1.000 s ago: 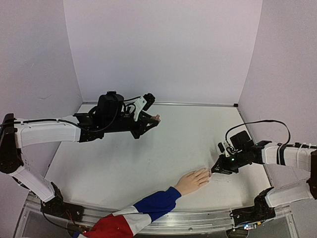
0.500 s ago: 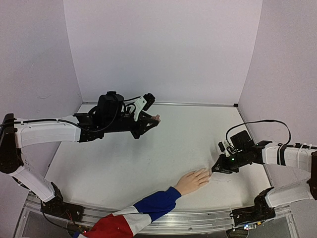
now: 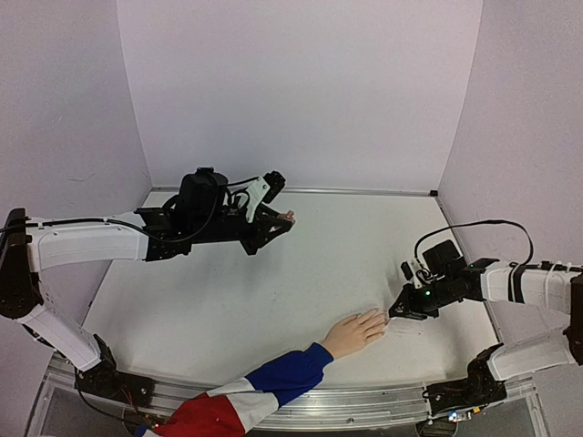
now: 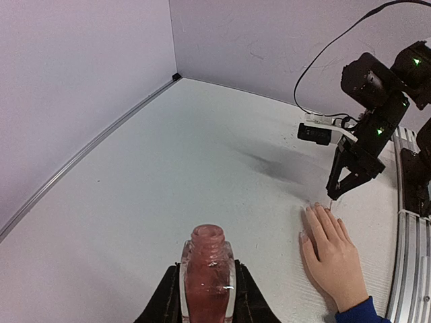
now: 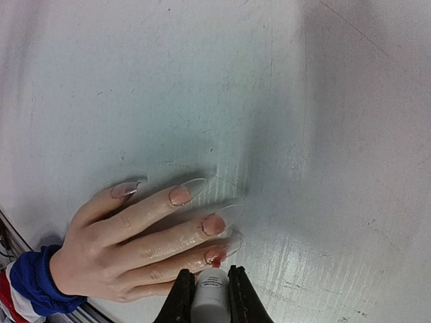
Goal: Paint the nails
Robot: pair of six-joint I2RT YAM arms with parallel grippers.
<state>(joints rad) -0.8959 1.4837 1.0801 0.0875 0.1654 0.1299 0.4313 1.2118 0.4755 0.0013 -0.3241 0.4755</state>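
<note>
Pale hand point(image 3: 351, 334), top view: flat and palm down on the white table point(image 3: 273, 282) at lower centre, fingers pointing right. Its blue, white and red sleeve point(image 3: 264, 382) runs off toward the lower left corner.
Top view, nails point(image 3: 381, 319): at the finger ends, too small to tell apart, right against the tip of the right gripper point(image 3: 393, 314), which reaches in from the right edge.
Top view, left gripper point(image 3: 284, 218): raised at centre left, well apart from the hand, clamped on a small pinkish bottle point(image 3: 288, 217).
Left wrist view, bottle: upright at bottom centre, neck uncapped, reddish-pink liquid inside, pinched between the two dark fingers.
Left wrist view, hand: at lower right, fingers pointing up the frame. The right gripper points down at the fingertips from just above them.
Right wrist view, right gripper: at bottom centre, its black fingers closed tight around a white cap point(image 5: 210, 293). A red brush tip point(image 5: 215, 264) pokes out just above the cap.
Right wrist view, nails: long, clear and pointed, four in view at centre, aimed right. The brush tip sits at the lowest one, which carries a red dab. The nails above it look pinkish at the base.
Right wrist view, sleeve: its blue cuff fills the lower left corner.
</note>
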